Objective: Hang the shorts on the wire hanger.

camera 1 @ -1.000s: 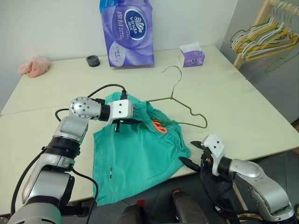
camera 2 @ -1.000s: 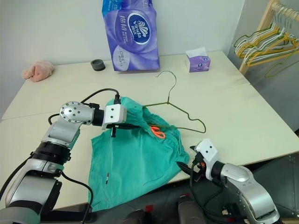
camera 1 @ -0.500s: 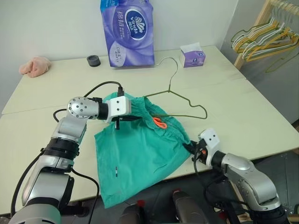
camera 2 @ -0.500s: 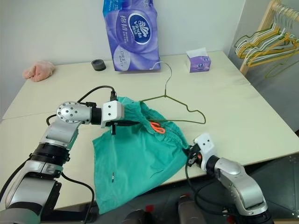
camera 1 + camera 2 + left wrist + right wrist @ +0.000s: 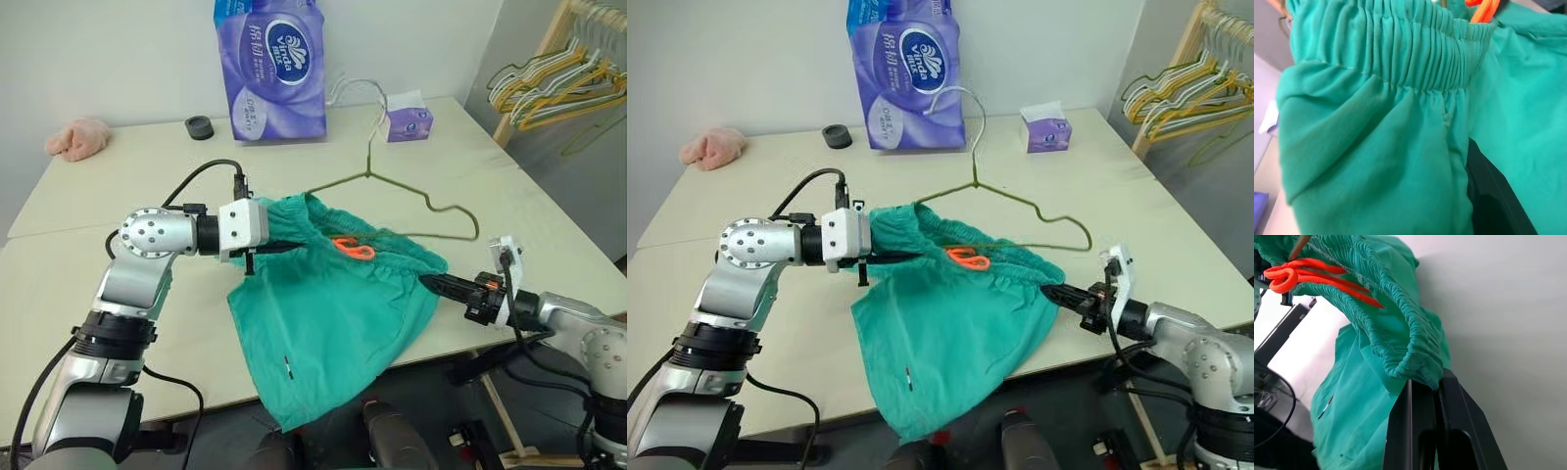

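The teal-green shorts [image 5: 333,304] hang stretched between my two grippers, waistband up and legs drooping over the table's front edge. At the left end of the waistband, my left gripper [image 5: 281,245] is shut on the fabric; the left wrist view has gathered elastic [image 5: 1415,54] beside one black finger [image 5: 1491,200]. My right gripper [image 5: 433,283] is shut on the waistband's right end [image 5: 1415,357]. An orange drawstring [image 5: 353,247] lies at the waist's middle. The wire hanger [image 5: 431,201] has its left arm inside the waistband, its hook [image 5: 965,98] raised toward the back.
A tall purple tissue pack [image 5: 272,69], a small tissue box [image 5: 409,116] and a black roll [image 5: 199,127] stand at the table's back. A pink cloth lump [image 5: 76,137] lies at the far left. A rack of several hangers [image 5: 549,83] stands off the table's right.
My right gripper went from open below the table edge to shut on the waistband's right end and pulled it right and up. The shorts now stretch taut; the hanger rose and shifted right.
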